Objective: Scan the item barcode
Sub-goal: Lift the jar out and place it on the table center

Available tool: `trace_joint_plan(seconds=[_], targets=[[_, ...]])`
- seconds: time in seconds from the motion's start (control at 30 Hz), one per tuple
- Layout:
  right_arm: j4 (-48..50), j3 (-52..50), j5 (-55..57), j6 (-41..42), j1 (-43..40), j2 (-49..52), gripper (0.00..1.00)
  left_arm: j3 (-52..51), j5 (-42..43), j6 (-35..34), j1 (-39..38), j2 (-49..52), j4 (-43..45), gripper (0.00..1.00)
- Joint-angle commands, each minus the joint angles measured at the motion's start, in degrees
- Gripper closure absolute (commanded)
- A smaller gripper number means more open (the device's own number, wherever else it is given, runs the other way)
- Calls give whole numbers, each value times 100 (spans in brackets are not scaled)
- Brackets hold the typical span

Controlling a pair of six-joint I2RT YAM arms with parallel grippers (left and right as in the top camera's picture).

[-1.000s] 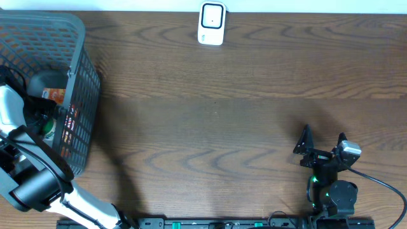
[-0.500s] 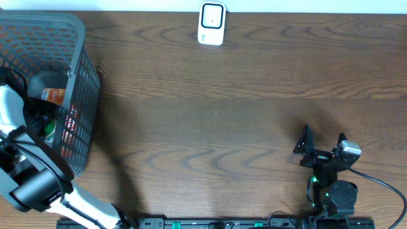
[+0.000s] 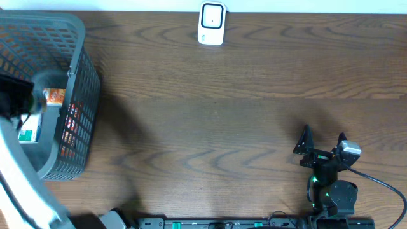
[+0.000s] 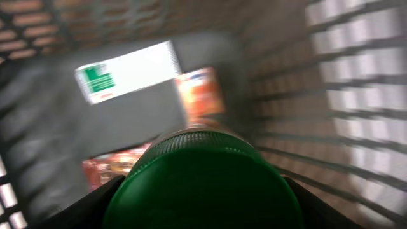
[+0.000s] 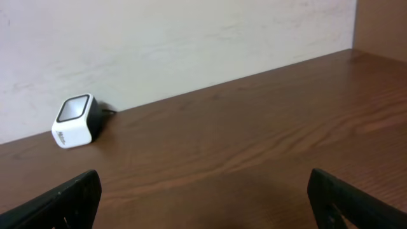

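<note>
In the left wrist view a round dark green lid (image 4: 200, 172) of an item fills the space between my left gripper's (image 4: 200, 207) black fingers (image 4: 95, 203), which press on both its sides. Only the lid shows; no barcode is visible. Overhead, the left gripper (image 3: 16, 98) is blurred above the grey mesh basket (image 3: 79, 70), hiding the item. The white barcode scanner (image 3: 212, 23) stands at the table's far edge and also shows as the scanner (image 5: 76, 121) in the right wrist view. My right gripper (image 3: 323, 143) rests open and empty at the near right.
The basket holds a white box with a green logo (image 4: 127, 73), an orange packet (image 4: 200, 92) and a red packet (image 4: 105, 168). Its mesh walls (image 4: 343, 114) rise close around the left gripper. Brown wooden table (image 3: 222, 127) lies between basket and scanner.
The left arm has lifted inside the basket with the green-lidded item, uncovering the white box underneath. The right arm has not moved.
</note>
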Motion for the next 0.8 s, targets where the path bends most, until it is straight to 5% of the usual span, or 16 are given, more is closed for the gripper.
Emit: trace_joint_plan(seconds=[0.0, 0.2, 0.4, 0.77], targets=[[-9, -7, 74, 68, 11, -9, 1, 138, 876, -195, 4, -688, 66, 30], [-9, -7, 74, 68, 11, -9, 1, 138, 1843, -564, -125, -1672, 160, 31], [-9, -9, 74, 68, 11, -9, 1, 136, 1860, -743, -1062, -1919, 155, 31], [-9, -7, 74, 68, 11, -9, 1, 136, 522, -994, -3611, -1005, 315, 31]])
